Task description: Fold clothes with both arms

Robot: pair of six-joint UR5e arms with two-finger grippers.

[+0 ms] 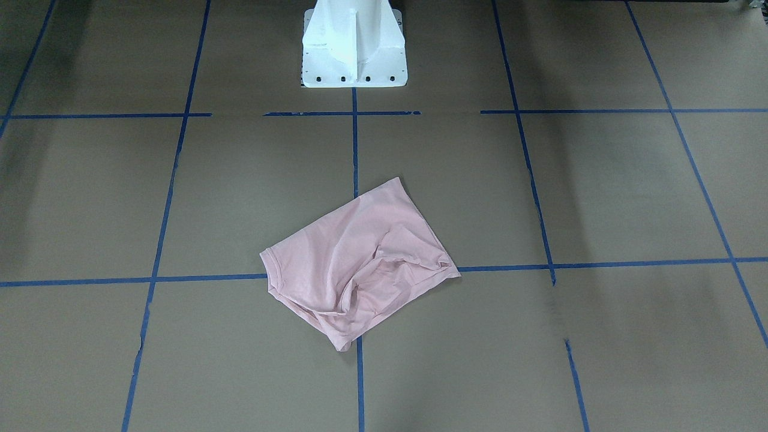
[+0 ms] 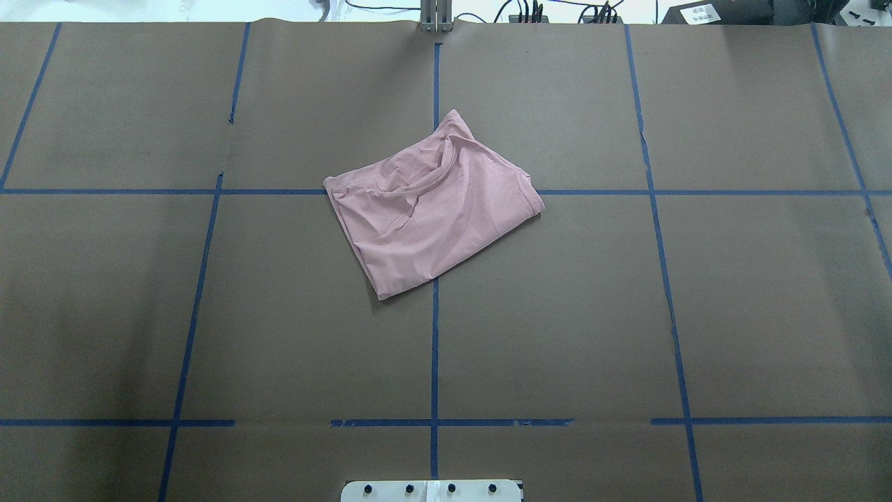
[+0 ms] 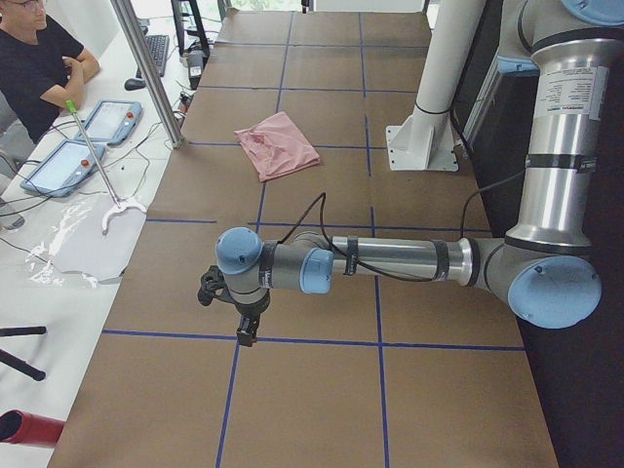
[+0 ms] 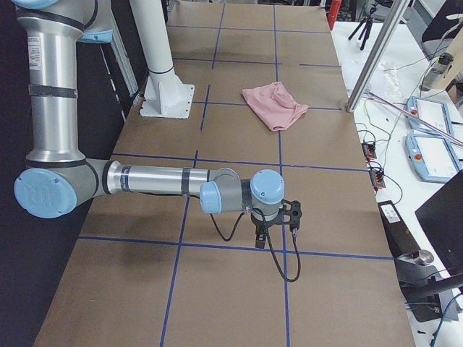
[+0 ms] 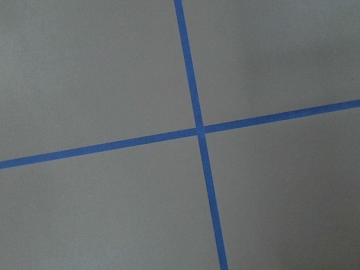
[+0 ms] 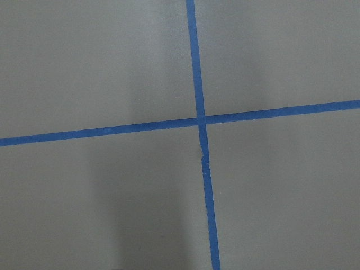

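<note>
The pale pink T-shirt [image 1: 360, 258] lies folded into a rough, wrinkled rectangle at the table's middle, plain side up, with no print showing. It also shows in the overhead view [image 2: 432, 209] and in both side views [image 3: 278, 144] [image 4: 273, 103]. My left gripper [image 3: 246, 327] hangs over bare table far out at my left end, well away from the shirt. My right gripper [image 4: 260, 238] hangs likewise at my right end. Both show only in the side views, so I cannot tell whether they are open or shut. Both wrist views show only brown table and blue tape.
The white pedestal base [image 1: 354, 54] stands on my side of the table, behind the shirt. Blue tape lines [image 2: 434, 348] grid the brown tabletop. An operator [image 3: 39, 68] sits beyond the far edge by two tablets [image 3: 88, 136] and a metal post [image 3: 146, 68].
</note>
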